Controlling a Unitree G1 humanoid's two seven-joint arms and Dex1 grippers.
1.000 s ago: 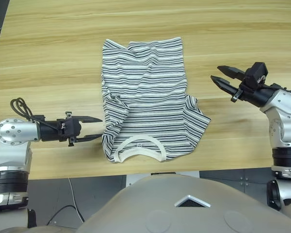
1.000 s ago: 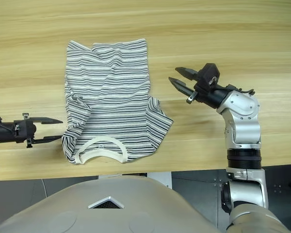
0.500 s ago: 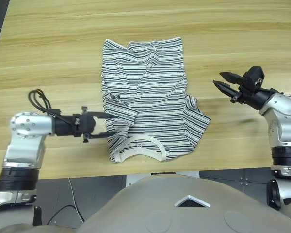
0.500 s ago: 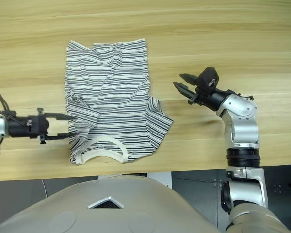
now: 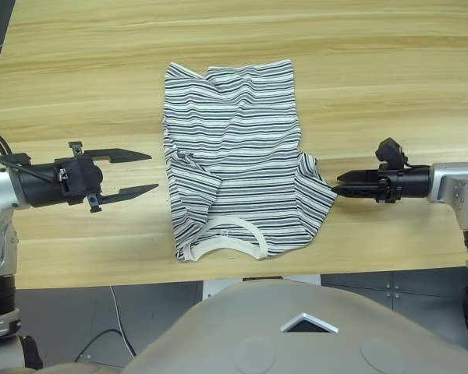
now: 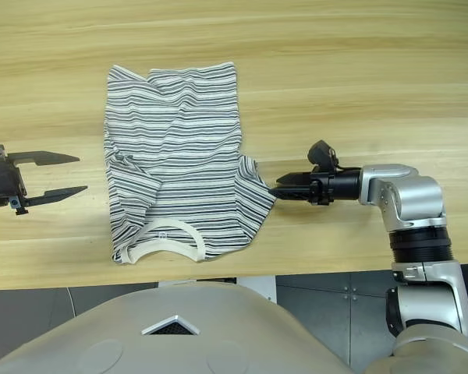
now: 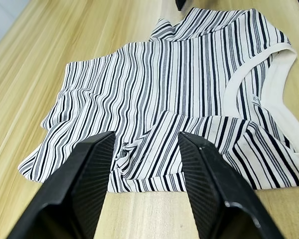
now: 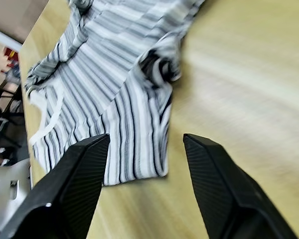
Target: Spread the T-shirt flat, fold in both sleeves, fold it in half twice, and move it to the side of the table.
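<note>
The striped T-shirt [image 5: 234, 140] lies rumpled in the middle of the wooden table [image 5: 78, 78], its white collar [image 5: 222, 240] towards the front edge. The left sleeve [image 5: 189, 183] is tucked over the body; the right sleeve [image 5: 316, 187] sticks out. My left gripper [image 5: 152, 171] is open, a short way left of the shirt's left edge; in the left wrist view the gripper [image 7: 145, 137] faces the folded sleeve [image 7: 199, 144]. My right gripper [image 5: 335, 189] sits low at the tip of the right sleeve, open, with the sleeve's hem [image 8: 149, 149] just ahead of its fingers [image 8: 84, 169].
Bare wood surrounds the shirt on the left, right and far sides. The table's front edge [image 5: 101, 280] runs just below the collar. In the right wrist view, chairs [image 8: 0, 129] stand beyond the table.
My left gripper pulled back leftward from the shirt's left edge, still open. My right gripper dropped to the table, turned and moved in to the right sleeve's tip.
</note>
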